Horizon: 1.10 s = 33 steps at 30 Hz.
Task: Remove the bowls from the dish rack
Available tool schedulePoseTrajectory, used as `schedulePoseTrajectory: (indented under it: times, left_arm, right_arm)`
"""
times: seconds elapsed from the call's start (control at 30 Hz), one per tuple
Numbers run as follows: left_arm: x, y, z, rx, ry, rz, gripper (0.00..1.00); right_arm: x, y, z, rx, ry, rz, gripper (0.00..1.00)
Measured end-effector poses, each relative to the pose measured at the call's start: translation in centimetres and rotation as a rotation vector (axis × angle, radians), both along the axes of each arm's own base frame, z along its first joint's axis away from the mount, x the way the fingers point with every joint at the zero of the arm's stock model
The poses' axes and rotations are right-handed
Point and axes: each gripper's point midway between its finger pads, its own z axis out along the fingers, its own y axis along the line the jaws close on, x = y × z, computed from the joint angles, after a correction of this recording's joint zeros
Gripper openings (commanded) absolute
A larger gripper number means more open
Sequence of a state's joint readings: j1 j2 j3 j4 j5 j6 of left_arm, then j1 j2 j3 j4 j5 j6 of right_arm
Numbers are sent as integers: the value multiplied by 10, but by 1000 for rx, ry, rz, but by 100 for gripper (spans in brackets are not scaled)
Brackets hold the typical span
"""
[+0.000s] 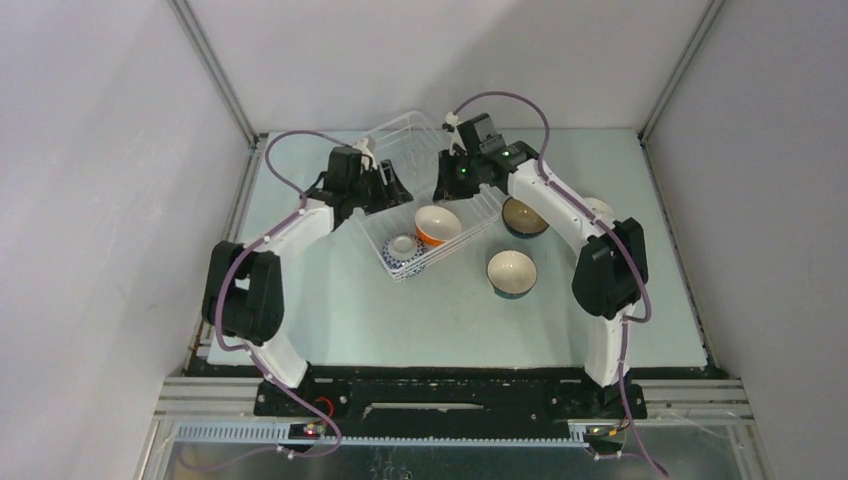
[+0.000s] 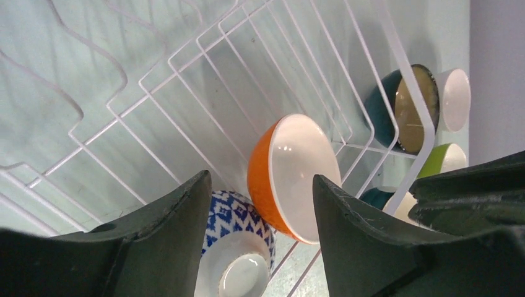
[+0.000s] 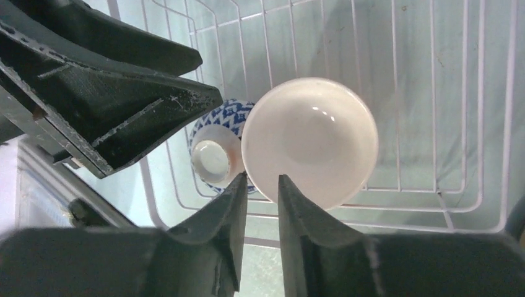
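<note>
The white wire dish rack (image 1: 400,135) stands mid-table. An orange bowl (image 1: 437,224) with a white inside leans in it, and a blue-and-white bowl (image 1: 404,250) lies upside down beside it. My left gripper (image 1: 388,192) is over the rack's left side. In the left wrist view it (image 2: 261,179) is wide open and empty, above the orange bowl (image 2: 291,176) and the blue-and-white bowl (image 2: 238,247). My right gripper (image 1: 447,190) is over the rack's far side. In the right wrist view it (image 3: 261,180) has a narrow gap and holds nothing, its tips at the orange bowl's (image 3: 309,142) rim.
A teal bowl (image 1: 511,273) and a dark bowl (image 1: 524,216) sit on the table right of the rack. A white bowl (image 1: 598,208) is half hidden behind the right arm. A lime green bowl (image 2: 442,161) shows in the left wrist view. Grey walls close three sides.
</note>
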<state>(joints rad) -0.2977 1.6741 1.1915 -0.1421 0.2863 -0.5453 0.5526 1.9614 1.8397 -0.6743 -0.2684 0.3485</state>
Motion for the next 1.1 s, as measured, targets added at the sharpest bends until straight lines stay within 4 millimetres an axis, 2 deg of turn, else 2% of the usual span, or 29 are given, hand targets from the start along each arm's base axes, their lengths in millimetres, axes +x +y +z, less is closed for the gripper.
schedulePoseTrajectory:
  times: [0.03,0.1,0.23,0.43,0.6,0.73,0.83,0.9,1.03,1.07,1.1]
  left_arm:
    - [-1,1,-2,6,5,1,67]
    - [-3,2,-4,15,18,4,66]
    - [-1,9,-7,25,26,24,68]
    - [7,39,1,43,9,109,74]
    - [11,61,23,59,-44,174,75]
    - [10,64,31,64,-66,178,76]
    - [9,64,31,67,-63,176,76]
    - [9,64,30,67,-61,176,76]
    - [8,64,29,68,-59,175,77]
    - [7,64,29,68,-58,175,77]
    - [5,65,28,70,-56,175,77]
  right_arm:
    - [-2,1,-2,-17,-8,13,49]
    - [-10,5,-7,-65,-26,49,52]
    - [-30,24,-16,-162,-59,136,52]
    - [-31,54,-38,-257,-86,199,51]
    - [-18,52,-66,-364,-83,171,50]
    - [-15,40,-90,-452,-61,144,48]
    - [-11,40,-96,-473,-63,135,47]
    - [-9,41,-98,-486,-71,128,39]
    - [-7,45,-102,-487,-75,125,5]
    - [-8,47,-103,-489,-77,129,0]
    - [-9,48,-103,-488,-74,129,0]
